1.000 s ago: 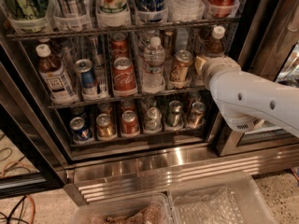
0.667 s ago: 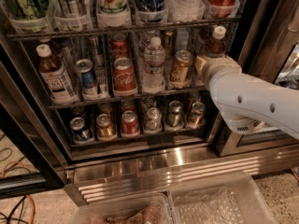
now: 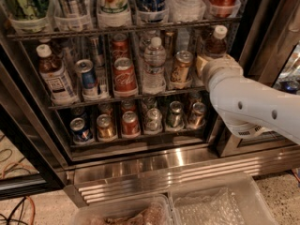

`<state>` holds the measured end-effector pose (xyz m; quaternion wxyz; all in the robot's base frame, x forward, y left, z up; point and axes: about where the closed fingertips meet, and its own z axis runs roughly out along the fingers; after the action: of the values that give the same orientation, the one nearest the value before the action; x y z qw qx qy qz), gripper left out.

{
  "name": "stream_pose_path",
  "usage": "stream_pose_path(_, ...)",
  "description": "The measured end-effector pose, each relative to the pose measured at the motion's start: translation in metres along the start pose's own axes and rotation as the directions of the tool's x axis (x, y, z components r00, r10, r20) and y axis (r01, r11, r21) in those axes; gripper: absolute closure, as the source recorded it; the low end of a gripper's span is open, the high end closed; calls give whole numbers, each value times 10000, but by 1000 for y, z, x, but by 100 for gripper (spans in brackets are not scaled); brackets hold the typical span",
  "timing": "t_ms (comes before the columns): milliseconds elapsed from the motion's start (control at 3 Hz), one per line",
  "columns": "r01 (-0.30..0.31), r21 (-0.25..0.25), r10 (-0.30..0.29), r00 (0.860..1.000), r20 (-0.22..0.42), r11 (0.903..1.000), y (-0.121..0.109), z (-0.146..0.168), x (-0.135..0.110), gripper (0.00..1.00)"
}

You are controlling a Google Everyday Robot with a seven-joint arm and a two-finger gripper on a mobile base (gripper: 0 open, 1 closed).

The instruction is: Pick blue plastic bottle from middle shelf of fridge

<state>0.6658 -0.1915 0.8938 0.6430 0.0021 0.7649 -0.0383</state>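
At the right end of the fridge's (image 3: 140, 163) middle shelf (image 3: 126, 96), the pincer (image 3: 204, 63) sits low before the brown plastic bottle (image 3: 216, 43), apparently lined up for a grasp; its arm (image 3: 253, 107) hides whether it is open or closed. A gold can (image 3: 180, 68) crowds in just beside it; a twin bottle (image 3: 52, 74) stands at the far end

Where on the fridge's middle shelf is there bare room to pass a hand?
No bare lane on the middle shelf: cans and bottles fill every front holder, and the gripper crowds its right end beside the gold can. Only the steel base below the bottom rack is bare.
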Motion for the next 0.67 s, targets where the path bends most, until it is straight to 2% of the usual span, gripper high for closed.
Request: stream_pose_path(667,251,-31,-248,9980,576,9997,6,-21,-13,100)
